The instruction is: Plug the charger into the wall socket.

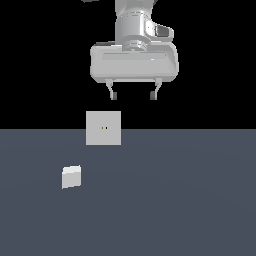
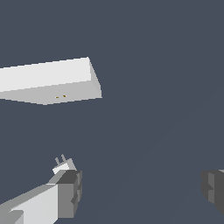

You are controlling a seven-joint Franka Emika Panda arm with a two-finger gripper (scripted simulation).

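Note:
The charger (image 1: 71, 177) is a small white-grey block with a lighter top band, lying on the dark floor at the exterior view's left. In the wrist view it (image 2: 64, 165) peeks out behind one finger, its two prongs showing. The wall socket (image 1: 103, 128) is a flat light-grey square plate with two tiny dots at its centre, standing upright behind the charger; in the wrist view it (image 2: 48, 81) appears as a slab. My gripper (image 1: 133, 95) hangs open and empty high above the floor, up and to the exterior view's right of the socket. Its fingers (image 2: 68, 192) stand wide apart.
A flat dark grey-blue floor (image 1: 175, 200) fills the lower half of the exterior view, with black background behind it. No other objects show.

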